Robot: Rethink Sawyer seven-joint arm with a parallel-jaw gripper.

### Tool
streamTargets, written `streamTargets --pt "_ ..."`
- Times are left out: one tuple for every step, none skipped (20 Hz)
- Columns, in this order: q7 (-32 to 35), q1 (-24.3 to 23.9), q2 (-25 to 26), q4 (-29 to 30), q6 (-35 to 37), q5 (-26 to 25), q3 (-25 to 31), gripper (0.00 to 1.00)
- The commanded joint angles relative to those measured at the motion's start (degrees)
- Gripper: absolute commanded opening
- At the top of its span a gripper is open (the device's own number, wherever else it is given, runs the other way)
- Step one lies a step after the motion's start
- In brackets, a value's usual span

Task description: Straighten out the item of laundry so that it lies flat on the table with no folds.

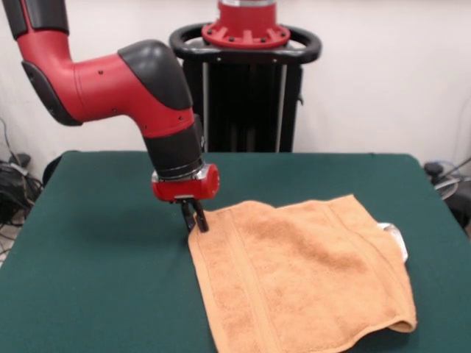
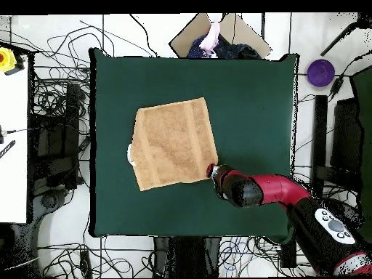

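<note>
- Gripper (image 1: 195,220): in the front view it is down at the towel's (image 1: 302,276) left far corner, jaws close together, apparently pinching the corner edge.
- Risk: a shallow pinch may slip off the terry if pulled.
- Towel: lies right of centre on the table (image 1: 96,257); its right edge is doubled over, white tag (image 1: 394,235) showing. Dragging could deepen this fold.
- Surroundings: green felt may resist sliding; cables (image 2: 51,94) lie around the table.

My arm (image 1: 110,84) bends down at the wrist; my gripper (image 1: 195,218) points down at a slight tilt, fingers drawn together on the towel's (image 1: 302,279) corner
</note>
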Motion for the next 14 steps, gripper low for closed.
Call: streamTargets --pt "2.9 -4.0 -3.3 -2.3 -2.7 -0.7 -6.4 0.0" --pt "2.5 -4.7 -2.9 -2.2 -2.8 -0.5 -6.1 0.0" --pt "2.0 -5.6 -2.6 -2.0 -3.0 -0.5 -5.8 0.0" --pt "1.0 -6.5 -2.1 -1.9 -3.0 -0.5 -5.1 0.0" --pt "0.5 -7.2 -1.8 -1.7 -3.0 -0.5 -4.8 0.0" --pt "0.0 -7.8 -1.5 -1.6 -3.1 -0.5 -4.5 0.0" --pt "-0.4 -8.4 -1.2 -1.4 -2.9 -0.5 -4.2 0.0" --pt "-0.8 -9.0 -0.8 -1.3 -2.9 -0.5 -3.7 0.0" --pt "-1.1 -9.6 -0.5 -1.2 -2.9 -0.4 -3.2 0.0" --pt "-1.4 -10.1 -0.2 -1.1 -2.8 -0.4 -2.8 0.0" --pt "-1.8 -10.7 0.1 -1.0 -2.7 -0.5 -2.2 0.0" --pt "-2.1 -11.3 0.4 -0.9 -2.6 -0.5 -1.7 0.0" --pt "-2.2 -11.6 0.4 -0.7 -2.3 -0.4 -1.3 0.0" --pt "-2.3 -11.9 0.4 -0.6 -2.0 -0.4 -1.1 0.0"
